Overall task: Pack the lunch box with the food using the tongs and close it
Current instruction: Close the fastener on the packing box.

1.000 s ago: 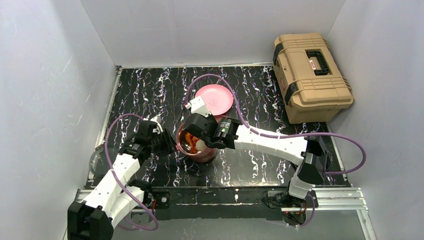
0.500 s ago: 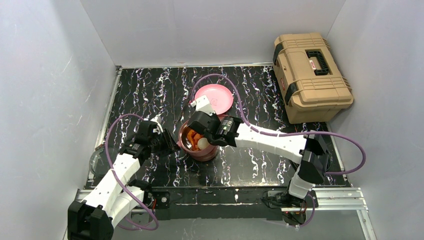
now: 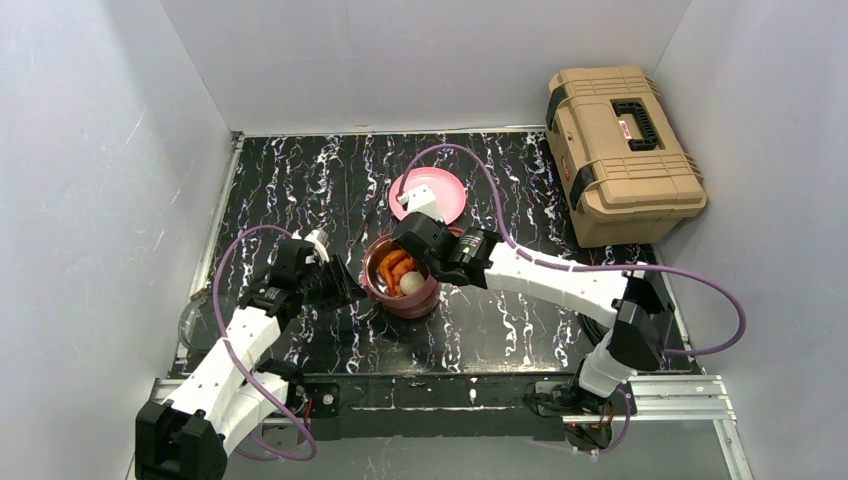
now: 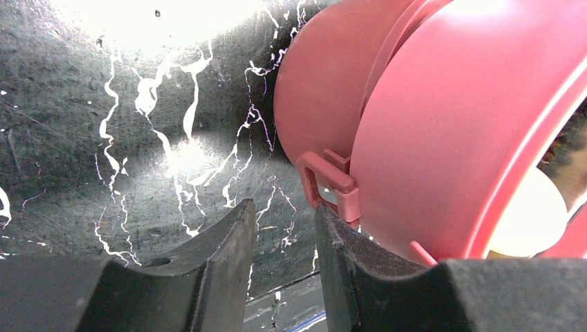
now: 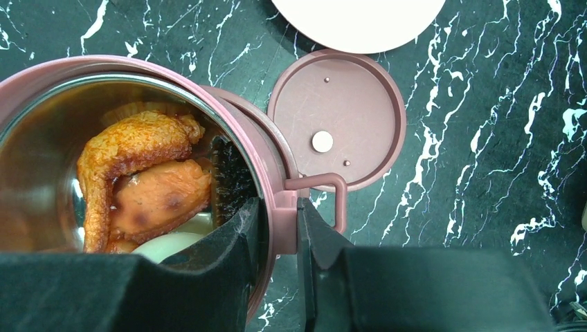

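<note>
Top external view is showing the lunch box standing upright, mouth up, mid tabletop. It is just on the near side of the pink plate and well apart from the tan toolbox. Round body, so no long axis. Its side loop is pointing at the flat disc lid, which is lying flat just beside it.

Wrist view: the right claw is pinching the box wall at the rim, one finger inside, one outside, jaws nearly together. Inside, the food is lying with an orange-red wing piece bent along the wall and a white egg piece below it.

At the box's left side, the left claw is sitting low, jaws slightly apart, gripping nothing. A pink clip tab is showing just past one finger.
</note>
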Motion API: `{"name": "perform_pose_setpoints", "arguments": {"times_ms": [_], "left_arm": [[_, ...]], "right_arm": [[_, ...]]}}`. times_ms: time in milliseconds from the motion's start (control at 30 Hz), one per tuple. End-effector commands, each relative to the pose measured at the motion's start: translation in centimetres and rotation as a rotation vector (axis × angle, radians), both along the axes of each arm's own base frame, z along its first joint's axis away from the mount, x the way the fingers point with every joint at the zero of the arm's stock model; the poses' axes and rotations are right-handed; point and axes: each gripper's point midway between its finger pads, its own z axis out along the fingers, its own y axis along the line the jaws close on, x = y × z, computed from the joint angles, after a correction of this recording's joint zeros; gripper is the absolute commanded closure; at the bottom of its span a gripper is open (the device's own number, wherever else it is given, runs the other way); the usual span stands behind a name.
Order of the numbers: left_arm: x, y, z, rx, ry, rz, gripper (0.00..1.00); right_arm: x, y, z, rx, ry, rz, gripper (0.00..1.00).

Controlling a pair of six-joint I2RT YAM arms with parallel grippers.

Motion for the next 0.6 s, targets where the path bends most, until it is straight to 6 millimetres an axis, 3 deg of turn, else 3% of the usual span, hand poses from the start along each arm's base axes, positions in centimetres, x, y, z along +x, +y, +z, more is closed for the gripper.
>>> {"name": "perform_pose_setpoints", "arguments": {"times_ms": [0, 167, 433, 567], "left_arm": [[-0.3, -0.3, 0.2, -0.019, -0.005, -0.019, 0.64], [-0.5, -0.3, -0.1, -0.022, 0.008, -0.017, 0.64], [-0.7, -0.4, -0.1, -0.026, 0.01, -0.019, 0.64], [-0.6, -0.4, -0.1, -0.026, 0.014, -0.023, 0.64]], "right_arm": [[0.8, -1.0, 3.7, 0.079, -0.072, -0.052, 0.99], [0.9, -1.2, 4.2, 0.122, -0.063, -0.08, 0.99], [1.5, -2.9, 2.5, 0.122, -0.021, -0.109, 0.99], [1.3, -2.5, 1.8, 0.126, -0.004, -0.086, 0.99]]}}
